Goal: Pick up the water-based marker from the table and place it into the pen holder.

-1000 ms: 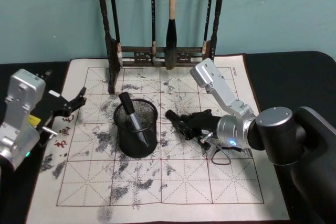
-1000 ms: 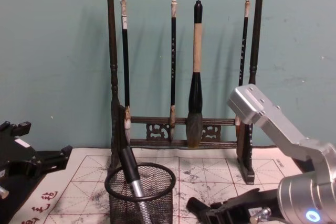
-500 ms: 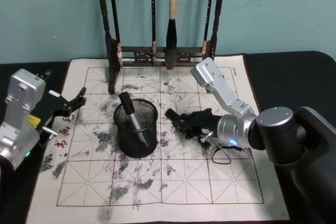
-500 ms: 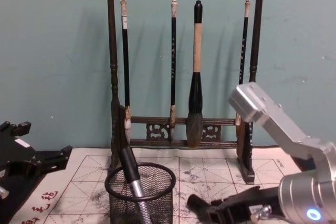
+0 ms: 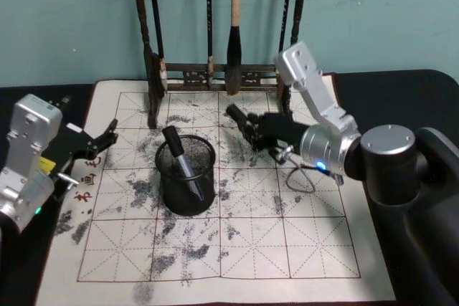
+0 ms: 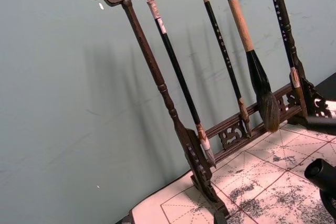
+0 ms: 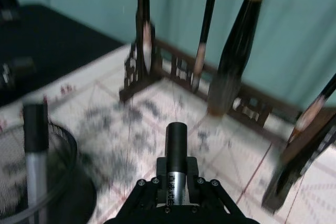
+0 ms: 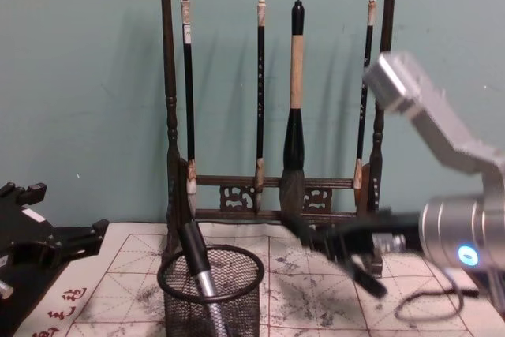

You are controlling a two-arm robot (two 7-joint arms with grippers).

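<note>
**Right tool** [image 5: 246, 124]: you are seeing it pinching the water-based marker [image 7: 177, 142].
- The right wrist view is showing what the others are not: the tool's two sides pressing on the silver barrel, with the black cap sticking out ahead.
- The head view is placing it over the calligraphy mat [image 5: 287, 249]. It is behind and to the right of the pen holder [image 5: 188, 193], apart from it, and near the right post of the brush rack [image 8: 167, 116].
- The chest view is showing it hanging clear of the mat, at about the height of the holder's rim.

**Pen holder:** it is standing upright on the mat and already carrying a second marker [image 5: 177, 153], which is leaning against the rim with its cap up.

**Left tool** [image 5: 106, 137]: it is sitting at the mat's left edge, well apart from the holder. From these angles you can tell it is spread open.

**Change:** half a second ago the right tool was lying low over the mat, just right of the holder. It is now riding higher and farther back, toward the rack. The holder, the second marker and the left arm are keeping their places.
</note>
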